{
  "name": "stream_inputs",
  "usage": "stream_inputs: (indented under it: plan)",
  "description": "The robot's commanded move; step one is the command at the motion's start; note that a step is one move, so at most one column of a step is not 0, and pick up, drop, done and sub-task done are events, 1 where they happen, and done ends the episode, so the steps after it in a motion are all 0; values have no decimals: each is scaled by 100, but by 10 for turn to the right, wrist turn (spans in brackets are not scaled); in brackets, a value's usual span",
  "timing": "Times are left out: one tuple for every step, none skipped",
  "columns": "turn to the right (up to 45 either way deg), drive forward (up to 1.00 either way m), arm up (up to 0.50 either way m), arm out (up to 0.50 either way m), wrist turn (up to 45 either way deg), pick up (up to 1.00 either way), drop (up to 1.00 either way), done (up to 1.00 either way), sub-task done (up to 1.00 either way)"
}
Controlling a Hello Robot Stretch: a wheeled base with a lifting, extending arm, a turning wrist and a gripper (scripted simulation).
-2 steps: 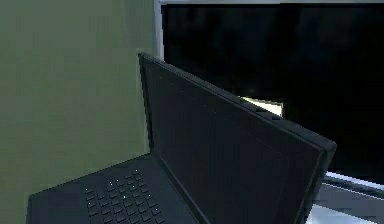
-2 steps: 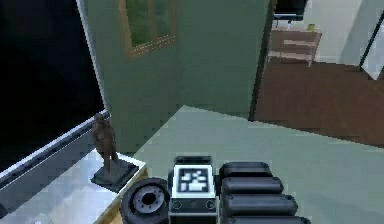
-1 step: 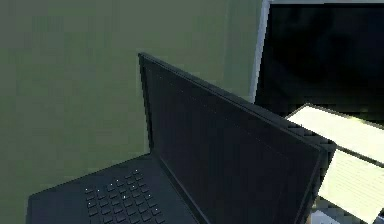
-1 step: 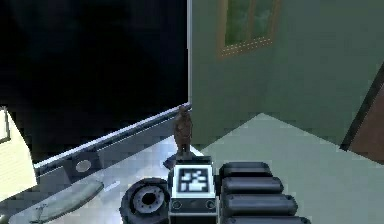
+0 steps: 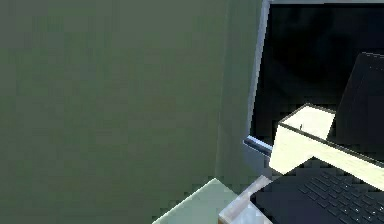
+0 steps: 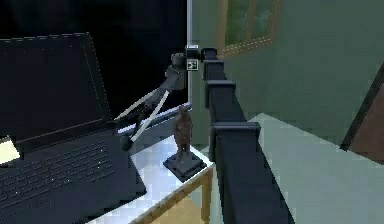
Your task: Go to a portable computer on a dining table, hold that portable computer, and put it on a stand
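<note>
- Laptop [image 6: 55, 120]: open, resting on dining table [image 6: 168, 185]; reached, not lifted.
- Gripper [image 6: 124, 130]: by laptop's edge; hold cannot be told.
- Remaining: lift, placement on stand.

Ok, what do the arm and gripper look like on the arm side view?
The arm is a dark square bar built of stepped segments. At its far end sit two small white squares with black marks. The gripper has a dark body and two thin, pale grey fingers.
</note>
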Motion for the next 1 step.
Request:
stream_inputs:
  plan:
    - [0, 0, 0, 0, 390, 0, 0, 0, 0]
